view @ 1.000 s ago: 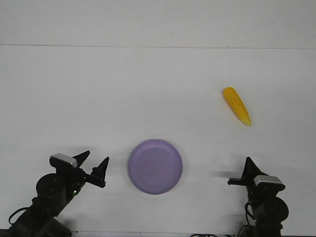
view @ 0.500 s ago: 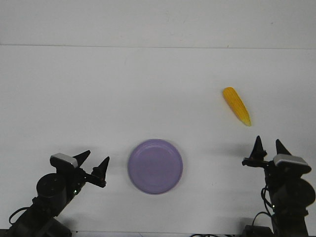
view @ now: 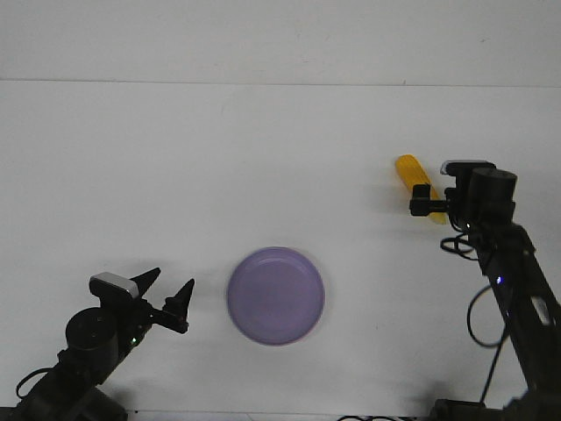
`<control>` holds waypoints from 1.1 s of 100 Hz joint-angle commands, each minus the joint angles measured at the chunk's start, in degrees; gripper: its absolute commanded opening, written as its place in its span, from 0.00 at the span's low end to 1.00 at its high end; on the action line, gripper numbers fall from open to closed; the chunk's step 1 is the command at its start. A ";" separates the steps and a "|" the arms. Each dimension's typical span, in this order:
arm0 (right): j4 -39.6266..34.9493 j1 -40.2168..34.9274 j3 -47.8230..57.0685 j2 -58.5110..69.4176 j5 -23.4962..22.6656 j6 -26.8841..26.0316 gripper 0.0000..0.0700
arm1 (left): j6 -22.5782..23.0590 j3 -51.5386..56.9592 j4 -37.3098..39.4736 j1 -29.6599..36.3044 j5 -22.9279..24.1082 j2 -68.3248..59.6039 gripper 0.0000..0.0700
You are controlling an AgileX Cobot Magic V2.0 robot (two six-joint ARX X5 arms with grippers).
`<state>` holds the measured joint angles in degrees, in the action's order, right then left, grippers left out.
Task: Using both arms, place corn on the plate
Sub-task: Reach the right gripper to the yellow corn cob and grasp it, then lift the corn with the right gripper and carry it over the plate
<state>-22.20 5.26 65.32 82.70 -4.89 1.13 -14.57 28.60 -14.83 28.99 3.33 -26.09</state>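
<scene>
The yellow-orange corn (view: 407, 168) lies on the white table at the right, and its thick upper end and lower tip show. My right gripper (view: 422, 201) has moved over the corn's lower half and hides most of it. The fingers overlap in this view, so whether they are open or shut on the cob does not show. The lavender plate (view: 276, 296) sits empty at the front centre. My left gripper (view: 172, 281) rests low at the front left, just left of the plate, open with nothing between its fingers.
The white table's far edge (view: 280, 82) runs across the back. The right arm's links and cable (view: 517, 289) stretch along the right side from the front edge up to the corn.
The right arm has swung from the front right edge, rotating, and then reached forward to the corn, now covering most of its lower half. The left arm, plate and corn have stayed in place.
</scene>
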 commanded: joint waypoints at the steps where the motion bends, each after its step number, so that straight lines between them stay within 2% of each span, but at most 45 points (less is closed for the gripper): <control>1: -2.16 -0.04 5.68 7.58 -0.04 4.20 0.90 | 0.00 0.20 -0.31 0.26 0.35 -0.09 0.72; 14: -5.25 -0.04 14.40 18.03 0.35 6.82 0.90 | 0.00 0.20 -1.25 0.26 0.33 -0.09 0.72; 29: -5.49 -0.04 20.17 25.83 0.33 7.06 0.90 | -0.02 0.20 -1.73 0.26 0.33 -0.09 0.72; 45: -5.09 -0.52 21.90 29.99 0.26 7.28 0.90 | -0.02 0.20 -1.86 0.26 0.33 -0.09 0.72; 72: -5.62 -1.18 21.88 32.00 0.15 7.08 0.83 | 0.11 0.20 -1.84 0.26 0.35 -0.09 0.72; 85: -5.64 -1.18 21.88 32.44 0.24 6.64 0.59 | 0.17 0.20 -1.81 0.26 0.35 -0.09 0.72; 93: -6.03 -1.16 21.88 32.54 0.42 6.32 0.53 | 0.22 0.20 -1.81 0.26 0.37 -0.09 0.72; 103: -6.16 -1.16 21.88 32.54 1.33 6.16 0.36 | 0.22 0.20 -1.81 0.26 0.35 -0.09 0.72; 110: -6.19 -1.16 21.90 32.46 1.51 6.16 0.34 | 0.22 0.20 -1.81 0.26 0.35 -0.09 0.72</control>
<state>-28.45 4.12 85.91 113.71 -3.73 7.64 -14.55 28.60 -17.12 28.99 3.33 -26.06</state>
